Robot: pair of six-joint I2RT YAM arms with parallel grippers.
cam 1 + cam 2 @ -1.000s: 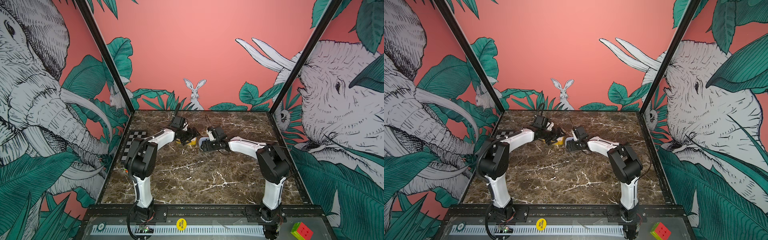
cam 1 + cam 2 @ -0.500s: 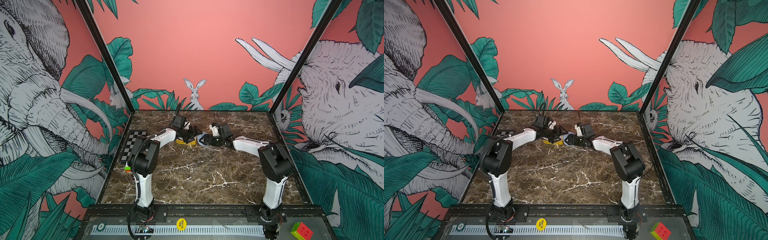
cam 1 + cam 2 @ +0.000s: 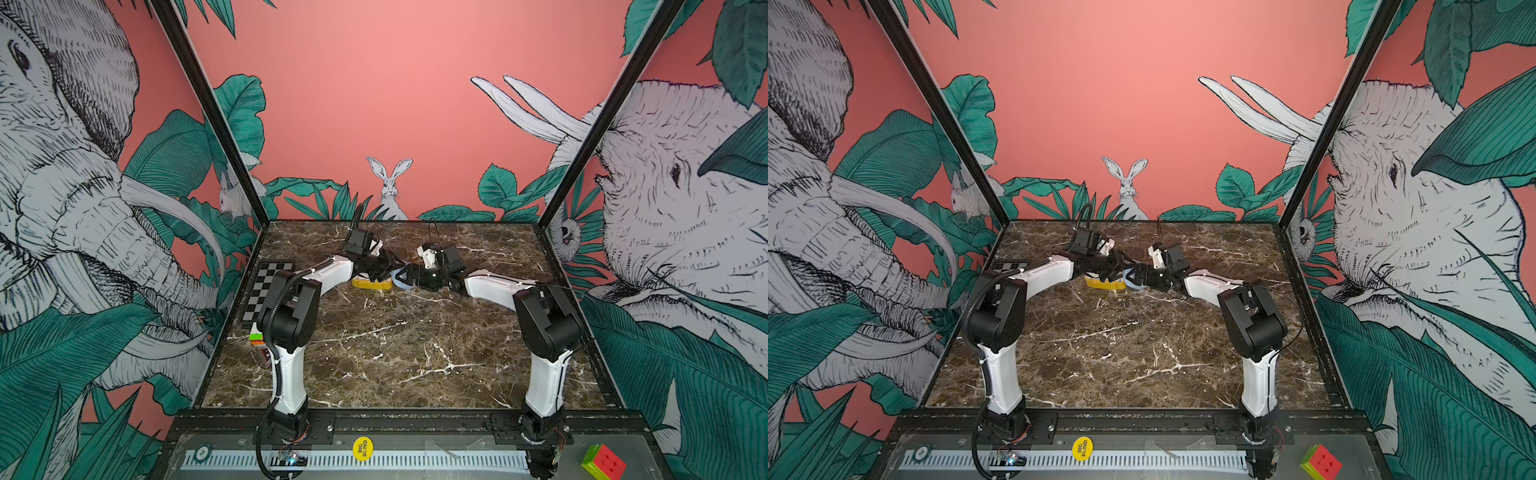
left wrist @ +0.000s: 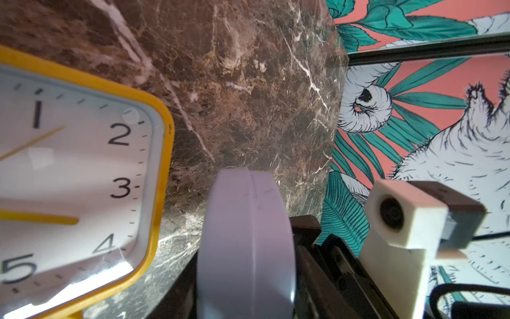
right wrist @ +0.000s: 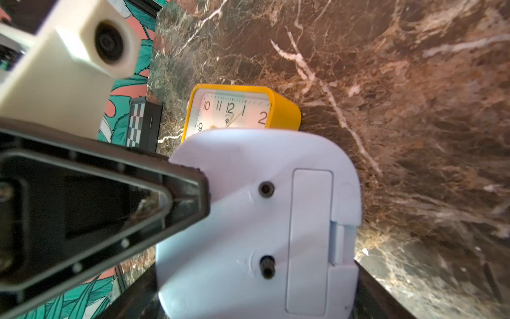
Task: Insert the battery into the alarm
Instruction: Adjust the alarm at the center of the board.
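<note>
Our right jaws grasp the lavender alarm (image 5: 242,226), back exposed, its long closed battery cover (image 5: 309,240) lying along the edge farthest from the left jaws, which reach onto that back with a grip we cannot tell; no battery shows.

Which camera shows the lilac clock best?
Right wrist view: the lilac clock looms large, its back and battery cover plain. Left wrist view shows only its edge; in both top views it is a speck.
</note>
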